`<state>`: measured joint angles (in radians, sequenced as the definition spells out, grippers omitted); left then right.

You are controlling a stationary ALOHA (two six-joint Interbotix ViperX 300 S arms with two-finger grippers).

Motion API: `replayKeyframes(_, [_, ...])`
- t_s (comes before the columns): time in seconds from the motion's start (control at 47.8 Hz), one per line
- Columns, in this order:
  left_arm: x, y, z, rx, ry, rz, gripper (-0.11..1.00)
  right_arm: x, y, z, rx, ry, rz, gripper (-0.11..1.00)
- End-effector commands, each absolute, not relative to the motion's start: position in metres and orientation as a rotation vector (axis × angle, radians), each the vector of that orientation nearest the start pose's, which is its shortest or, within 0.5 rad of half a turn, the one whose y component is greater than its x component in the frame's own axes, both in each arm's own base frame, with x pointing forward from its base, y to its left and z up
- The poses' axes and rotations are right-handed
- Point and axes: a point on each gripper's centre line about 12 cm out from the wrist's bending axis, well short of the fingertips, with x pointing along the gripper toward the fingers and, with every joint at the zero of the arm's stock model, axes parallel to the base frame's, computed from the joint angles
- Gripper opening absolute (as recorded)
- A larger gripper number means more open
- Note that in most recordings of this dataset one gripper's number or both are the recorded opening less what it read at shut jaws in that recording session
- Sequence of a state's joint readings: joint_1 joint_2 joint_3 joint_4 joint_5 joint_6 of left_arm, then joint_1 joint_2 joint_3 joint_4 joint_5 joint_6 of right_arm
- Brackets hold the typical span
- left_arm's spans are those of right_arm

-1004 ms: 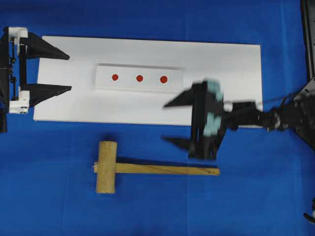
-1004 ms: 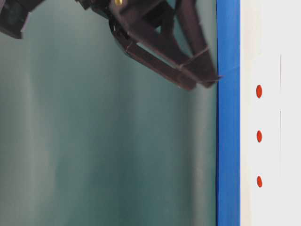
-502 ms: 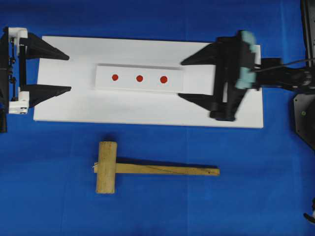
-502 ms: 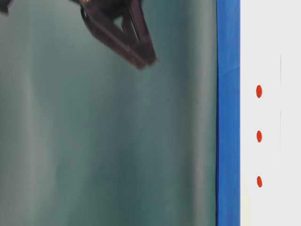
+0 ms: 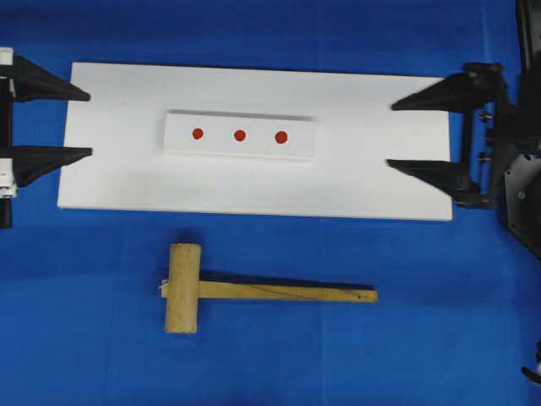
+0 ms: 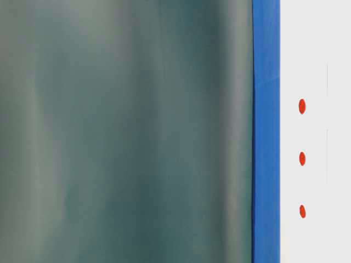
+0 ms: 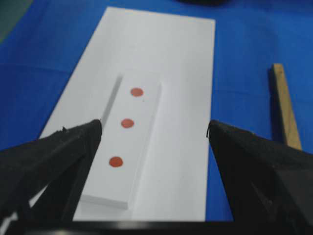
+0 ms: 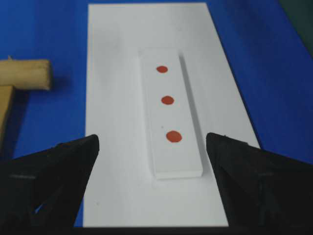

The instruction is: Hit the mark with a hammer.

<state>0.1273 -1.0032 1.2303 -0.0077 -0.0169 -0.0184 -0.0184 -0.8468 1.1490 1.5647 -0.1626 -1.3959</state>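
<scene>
1. Overhead view: a large flat white rectangular board (image 5: 254, 182) lies on a blue cloth-covered table (image 5: 439, 321); on it rests a smaller raised white strip (image 5: 239, 135) bearing three small round red dots in a row; the mark (image 5: 240, 135) is the centre one, with an outer dot (image 5: 197, 133) to its left and another outer dot (image 5: 281, 136) to its right; the hammer (image 5: 254, 289), a light wooden mallet with thick cylindrical head and slim squared handle, lies flat on the cloth just below the board, head to the left, touched by neither arm; the left gripper (image 5: 84, 123) sits at the board's left end and the right gripper (image 5: 393, 134) at its right end, both with black jaws spread wide and holding nothing; no writing or labels are legible.
2. Table-level view: mostly a blurred grey-green backdrop; at the right, a blue band and the white surface with the three dots in a vertical line, the mark (image 6: 302, 159) in the middle.
3. Left wrist view: the left gripper (image 7: 154, 128) frames the strip, jaws far apart and empty; the mark (image 7: 127, 123) lies between them; the hammer's handle (image 7: 286, 105) shows at the right.
4. Right wrist view: the right gripper (image 8: 152, 139) likewise gapes, empty; the mark (image 8: 167, 100) lies ahead; the hammer's head (image 8: 24, 74) shows at the left.
</scene>
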Motion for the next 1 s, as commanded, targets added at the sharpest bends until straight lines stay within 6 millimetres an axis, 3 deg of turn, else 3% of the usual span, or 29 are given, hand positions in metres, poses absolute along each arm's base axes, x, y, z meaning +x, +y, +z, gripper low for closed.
replayKeyframes(0.0, [0.182, 0.022, 0.249, -0.027, 0.192, 0.124, 0.88, 0.202, -0.023, 0.249, 0.149, 0.249, -0.2, 0.82])
replayKeyframes(0.356, [0.164, 0.018, 0.235, 0.016, 0.205, 0.107, 0.87, 0.167, -0.022, 0.218, 0.155, 0.234, -0.2, 0.81])
replayKeyframes(0.544, [0.157, 0.017, 0.222, 0.016, 0.215, 0.107, 0.87, 0.164, -0.022, 0.208, 0.165, 0.259, -0.203, 0.81])
replayKeyframes(0.983, [0.154, 0.017, 0.219, 0.016, 0.21, 0.107, 0.87, 0.164, -0.023, 0.207, 0.162, 0.26, -0.208, 0.81])
